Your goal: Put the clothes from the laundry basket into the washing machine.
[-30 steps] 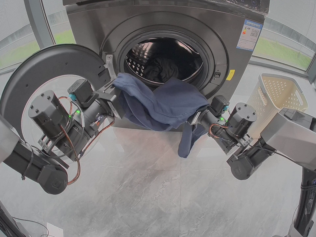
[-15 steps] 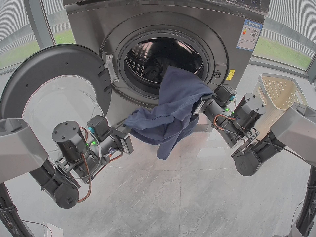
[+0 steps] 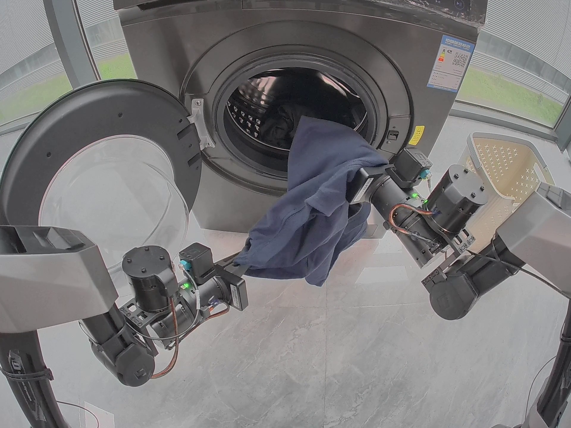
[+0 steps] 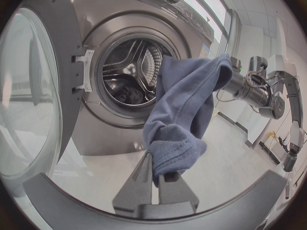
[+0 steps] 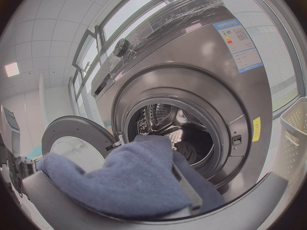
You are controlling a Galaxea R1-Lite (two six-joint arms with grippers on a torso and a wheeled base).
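1. Hanging between the two arms, the navy garment [image 3: 315, 203] was in front of the washing machine [image 3: 309, 31]. Its upper fold rose across the right part of the drum opening [image 3: 262, 108], and we could not tell whether it touched the rim. Its lowest fold was clear of the floor [image 3: 285, 352].
2. We found the left gripper [image 3: 241, 264] low, near the machine's base and below the open door [image 3: 95, 126]. In the left wrist view this gripper [image 4: 157, 176] was almost closed, pinching a bunched corner of the navy garment.
3. We found the right gripper [image 3: 358, 186] higher, just beside the lower right of the drum opening. It was clamped on the opposite end of the navy garment, and cloth draped over its fingers [image 5: 188, 190].
4. We noted a dark garment [image 3: 285, 125] lying inside the drum.
5. We saw the door swung fully open to the robot's left.
6. We saw the pale, perforated laundry basket [image 3: 511, 167] standing to the right of the machine, behind the right arm. We could not make out its contents.
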